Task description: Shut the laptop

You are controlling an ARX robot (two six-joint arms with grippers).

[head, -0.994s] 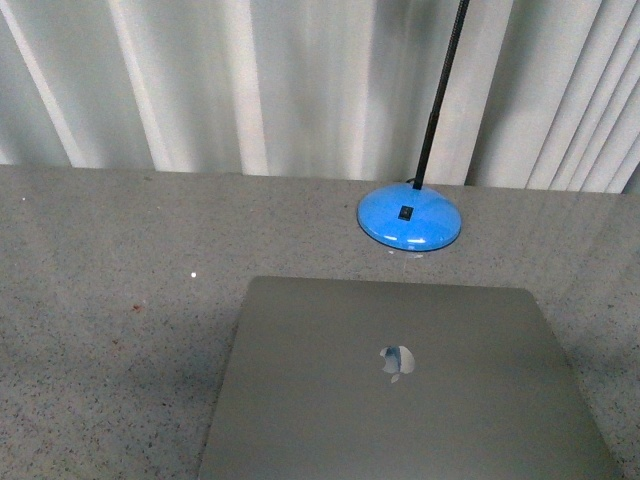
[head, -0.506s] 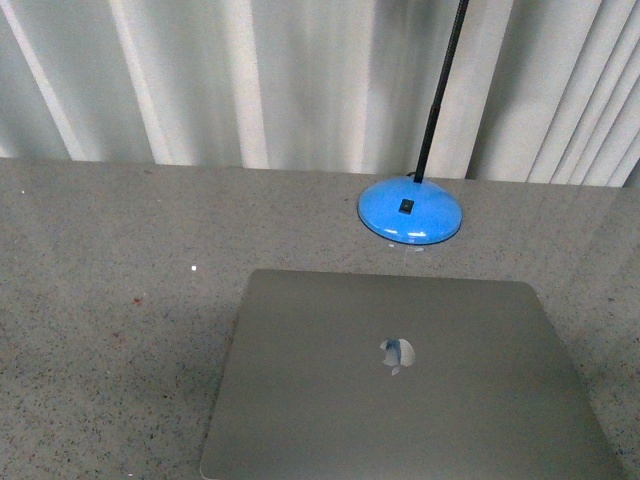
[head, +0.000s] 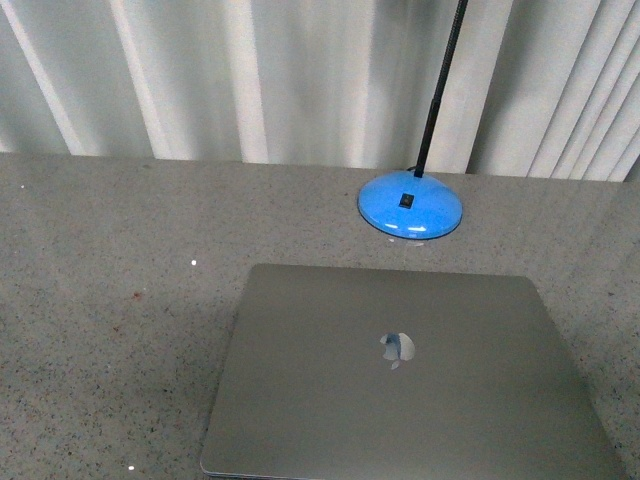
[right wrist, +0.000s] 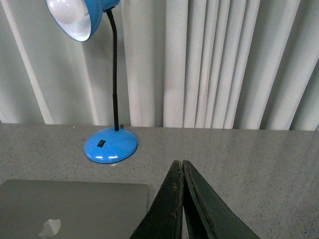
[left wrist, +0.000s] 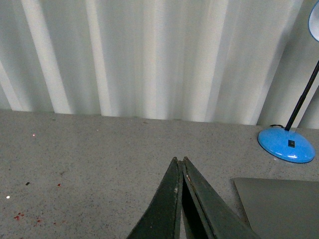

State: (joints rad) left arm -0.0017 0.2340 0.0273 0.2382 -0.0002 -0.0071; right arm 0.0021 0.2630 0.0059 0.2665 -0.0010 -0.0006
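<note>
White pleated curtains hang behind a speckled grey tabletop (head: 90, 300), on which the laptop (head: 400, 380) lies with its lid down flat and the logo facing up. From the left claw (left wrist: 180, 162) the laptop is seen off toward the right arm's side, well apart; from the right claw (right wrist: 178, 164) it is seen off toward the left arm's side, also apart. Both claws are pressed together and nothing is held in either.

The lid appears already seated, so the closing is judged essentially done. What remains is best handled by keeping both claws clear of the lid, so it is not scratched or shifted, and clear of the blue lamp (head: 411, 208) standing beyond the laptop's far edge.
</note>
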